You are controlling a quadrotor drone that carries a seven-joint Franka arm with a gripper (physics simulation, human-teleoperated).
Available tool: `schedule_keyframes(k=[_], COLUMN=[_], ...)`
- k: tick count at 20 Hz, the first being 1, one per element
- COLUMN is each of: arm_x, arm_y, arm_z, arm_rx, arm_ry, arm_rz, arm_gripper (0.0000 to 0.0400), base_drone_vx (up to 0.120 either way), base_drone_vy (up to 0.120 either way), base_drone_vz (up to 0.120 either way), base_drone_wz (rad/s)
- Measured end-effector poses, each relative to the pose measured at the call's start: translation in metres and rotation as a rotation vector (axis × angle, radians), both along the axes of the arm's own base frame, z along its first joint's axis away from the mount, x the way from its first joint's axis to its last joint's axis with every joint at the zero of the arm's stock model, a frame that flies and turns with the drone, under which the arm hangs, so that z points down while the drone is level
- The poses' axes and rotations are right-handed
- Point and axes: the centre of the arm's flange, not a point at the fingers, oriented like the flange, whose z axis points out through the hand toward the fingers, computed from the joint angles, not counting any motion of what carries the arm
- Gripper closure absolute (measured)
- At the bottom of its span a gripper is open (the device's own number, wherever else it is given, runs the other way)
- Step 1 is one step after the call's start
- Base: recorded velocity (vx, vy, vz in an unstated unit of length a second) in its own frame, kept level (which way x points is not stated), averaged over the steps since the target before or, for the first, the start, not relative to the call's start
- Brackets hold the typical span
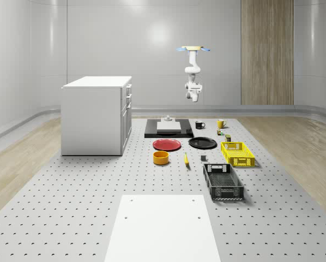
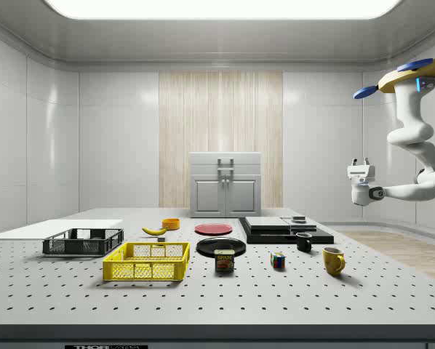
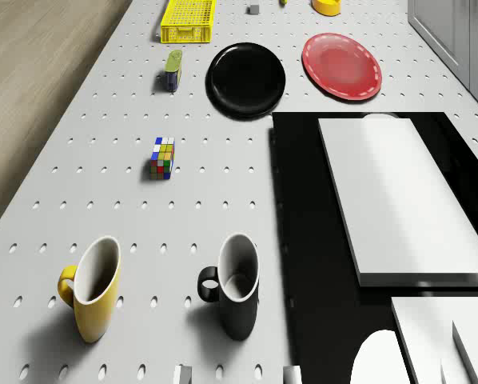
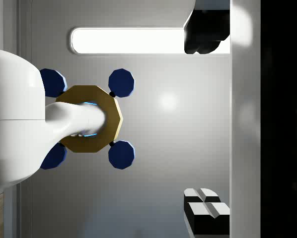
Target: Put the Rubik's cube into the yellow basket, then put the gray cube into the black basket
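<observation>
The Rubik's cube [image 3: 162,158] [image 2: 278,261] [image 1: 220,132] lies on the perforated table between the mugs and a can. The small gray cube [image 1: 204,159] [image 3: 253,10] sits left of the yellow basket [image 1: 238,162] [image 2: 141,271] [image 3: 185,35]. In the whole-scene view the black basket [image 1: 224,192] [image 2: 83,246] stands nearer than the yellow one. The drone [image 1: 193,49] [image 2: 414,76] hovers high over the table's far end, above the mugs and the black slab. My gripper [image 2: 360,163] [image 1: 194,84] [image 4: 205,124] hangs far above the table, pointing up at the drone [image 4: 89,119]. Its fingers are apart and hold nothing.
A yellow mug [image 3: 91,292] and a black mug [image 3: 235,288] stand below the drone, beside a black slab [image 3: 303,240] bearing a white block. A can [image 3: 173,70], black plate [image 3: 247,78], red plate [image 3: 341,66], orange bowl [image 1: 161,158], banana [image 1: 186,159] and white cabinet [image 1: 96,114] also stand here.
</observation>
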Motion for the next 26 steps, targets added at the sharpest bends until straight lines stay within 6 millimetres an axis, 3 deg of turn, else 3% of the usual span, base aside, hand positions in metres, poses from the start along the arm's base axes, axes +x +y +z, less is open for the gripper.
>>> schedule_keyframes(k=[7,12,22,26], arm_x=[-0.003,-0.001,0.0,-0.001], arm_y=[0.0,0.0,0.0,0.0], arm_z=[0.05,0.075,0.091,0.093], arm_rx=[0.0,0.0,0.0,0.0], arm_ry=[-0.006,-0.009,-0.017,-0.02], arm_rz=[0.0,0.0,0.0,0.0], arm_gripper=[0.0,0.0,0.0,0.0], base_drone_vx=[0.0,0.0,0.0,0.0], base_drone_vy=[0.0,0.0,0.0,0.1], base_drone_vz=[0.0,0.0,0.0,0.0], base_drone_wz=[0.0,0.0,0.0,0.0])
